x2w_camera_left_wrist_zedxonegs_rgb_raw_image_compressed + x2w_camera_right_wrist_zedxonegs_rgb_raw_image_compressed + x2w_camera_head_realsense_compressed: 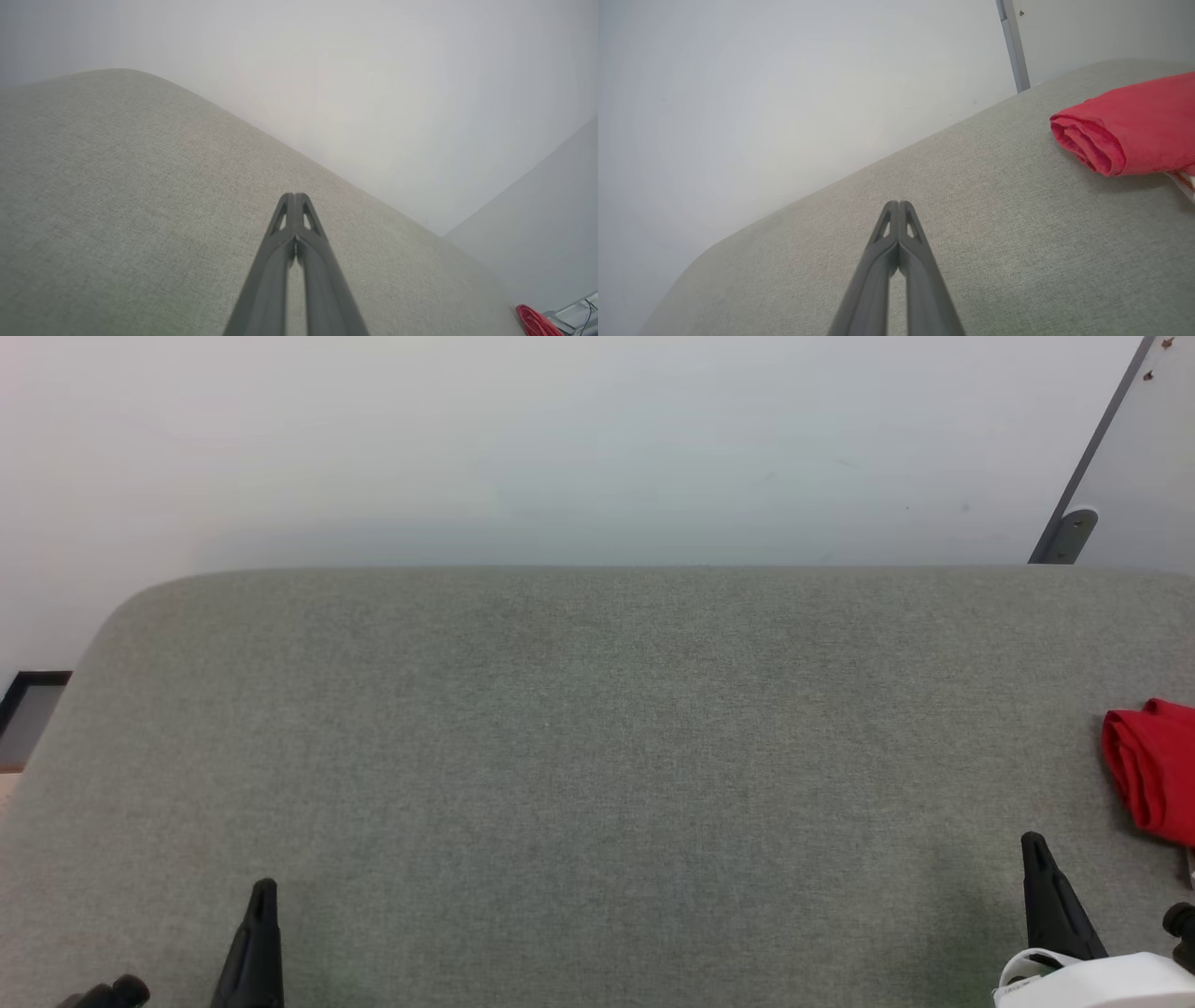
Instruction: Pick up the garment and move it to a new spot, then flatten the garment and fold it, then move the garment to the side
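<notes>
The garment (1153, 770) is a red folded bundle lying at the far right edge of the grey felt table (597, 747). In the right wrist view the garment (1129, 123) shows its rolled fold, with a bit of white and striped trim at its lower right. A sliver of the garment (535, 322) shows in the left wrist view's lower right corner. My right gripper (1034, 845) is shut and empty, a short way left of and nearer than the garment. My left gripper (265, 889) is shut and empty at the lower left, far from it. Both pairs of fingers are pressed together, the left gripper (294, 197) and the right gripper (899, 204) alike.
A pale wall rises behind the table's far edge. A grey metal post with a bracket (1069, 532) leans at the back right. The table's left corner is rounded, and a dark frame (28, 695) sits beyond it on the floor.
</notes>
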`<state>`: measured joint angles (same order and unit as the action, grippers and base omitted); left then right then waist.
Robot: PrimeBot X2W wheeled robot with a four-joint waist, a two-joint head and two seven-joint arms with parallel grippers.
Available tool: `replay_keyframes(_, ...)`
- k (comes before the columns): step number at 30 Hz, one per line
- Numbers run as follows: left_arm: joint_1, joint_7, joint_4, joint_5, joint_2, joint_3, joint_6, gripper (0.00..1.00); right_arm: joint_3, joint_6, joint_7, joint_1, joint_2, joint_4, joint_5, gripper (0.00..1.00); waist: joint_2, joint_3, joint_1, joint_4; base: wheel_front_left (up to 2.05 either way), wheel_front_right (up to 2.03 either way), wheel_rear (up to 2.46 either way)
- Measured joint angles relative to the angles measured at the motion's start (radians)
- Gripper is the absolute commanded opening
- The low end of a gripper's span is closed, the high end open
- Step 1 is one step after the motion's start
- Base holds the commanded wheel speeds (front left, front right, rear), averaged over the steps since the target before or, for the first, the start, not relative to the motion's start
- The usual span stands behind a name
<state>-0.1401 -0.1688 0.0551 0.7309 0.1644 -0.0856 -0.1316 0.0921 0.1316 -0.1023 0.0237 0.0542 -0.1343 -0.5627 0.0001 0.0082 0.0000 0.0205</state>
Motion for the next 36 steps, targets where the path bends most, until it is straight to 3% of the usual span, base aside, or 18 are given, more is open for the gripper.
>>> replay_keyframes(36, 0.107, 0.118, 0.087, 0.411, -0.041, 0.0, 0.0, 0.0, 0.009, 0.0, 0.099, -0.058, -0.001, -0.051, -0.479, 0.0, 0.0, -0.002, 0.0, -0.007, 0.0, 0.0, 0.0)
